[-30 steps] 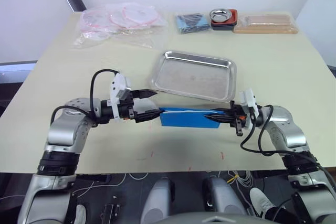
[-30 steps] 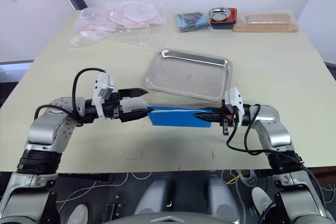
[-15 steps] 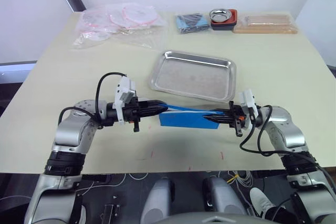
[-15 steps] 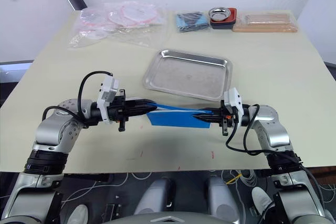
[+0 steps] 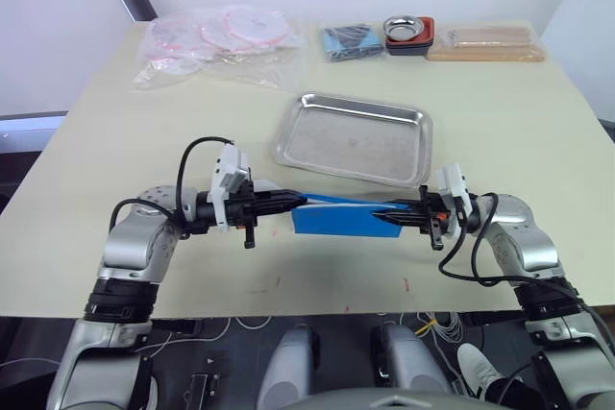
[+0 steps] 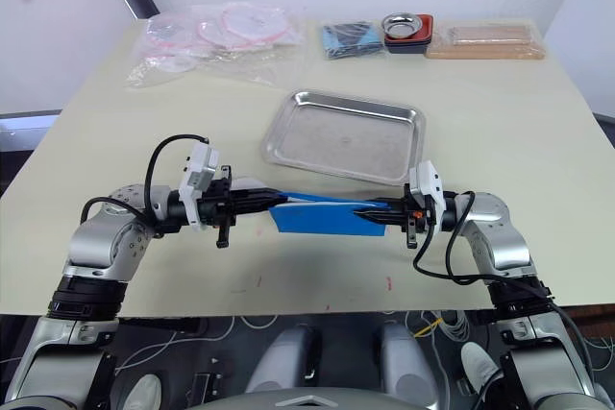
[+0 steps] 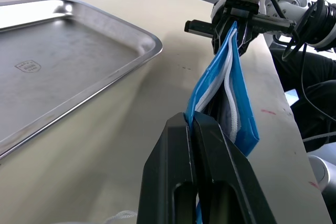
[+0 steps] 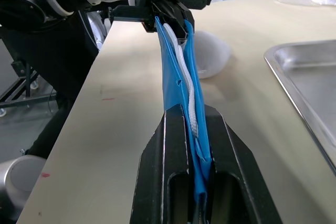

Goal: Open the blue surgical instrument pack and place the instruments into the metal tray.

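Observation:
The blue surgical instrument pack (image 5: pixel 342 214) hangs stretched between my two grippers just above the table's front, in front of the metal tray (image 5: pixel 356 144). My left gripper (image 5: pixel 296 203) is shut on an upper blue layer at the pack's left end (image 7: pixel 231 93). My right gripper (image 5: pixel 392 215) is shut on the pack's right end (image 8: pixel 176 66). White padded lining shows between the blue layers. The instruments are hidden inside the pack. Nothing lies in the tray.
At the back of the table lie clear bags with pink tubing (image 5: pixel 216 37), a small blue packet (image 5: pixel 348 42), a round metal bowl in a red holder (image 5: pixel 408 30) and a tan flat box (image 5: pixel 485 43). A white lump (image 8: pixel 212 53) sits by my left gripper.
My left gripper, open beside the pack's left end a second ago, has moved in and shut on that end. The right gripper has kept its grip and place.

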